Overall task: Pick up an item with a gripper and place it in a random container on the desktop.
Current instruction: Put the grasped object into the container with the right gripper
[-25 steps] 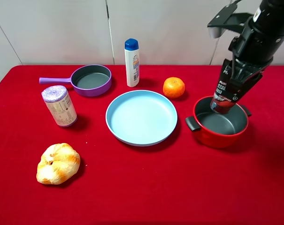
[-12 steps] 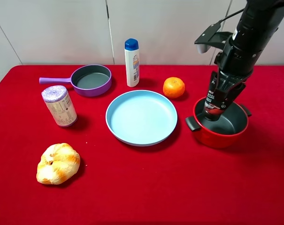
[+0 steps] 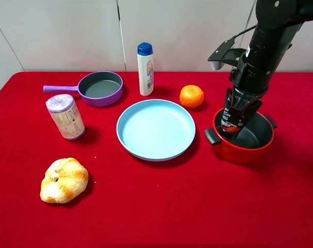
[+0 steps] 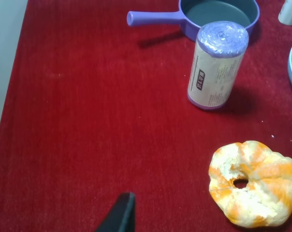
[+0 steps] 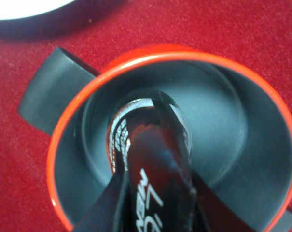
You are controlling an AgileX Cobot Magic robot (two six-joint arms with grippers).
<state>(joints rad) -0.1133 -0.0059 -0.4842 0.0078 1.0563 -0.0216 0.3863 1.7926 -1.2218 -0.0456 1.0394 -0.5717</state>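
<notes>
My right gripper is shut on the black squeeze tube with white lettering and holds it upright, cap end down. The tube's lower end is inside the round red pot at the right of the table, near its left side. In the right wrist view the tube hangs between my fingers over the pot's dark grey bottom, inside the red rim. Whether the cap touches the bottom is hidden. Of my left gripper only one black fingertip shows, over bare red cloth.
A light blue plate lies left of the pot, with an orange behind it. A white shampoo bottle, a purple long-handled pan, a purple-topped roll and a bread bun stand further left.
My right gripper has moved left and down with the tube, bringing its cap end from above the pot's rim down into the pot.
</notes>
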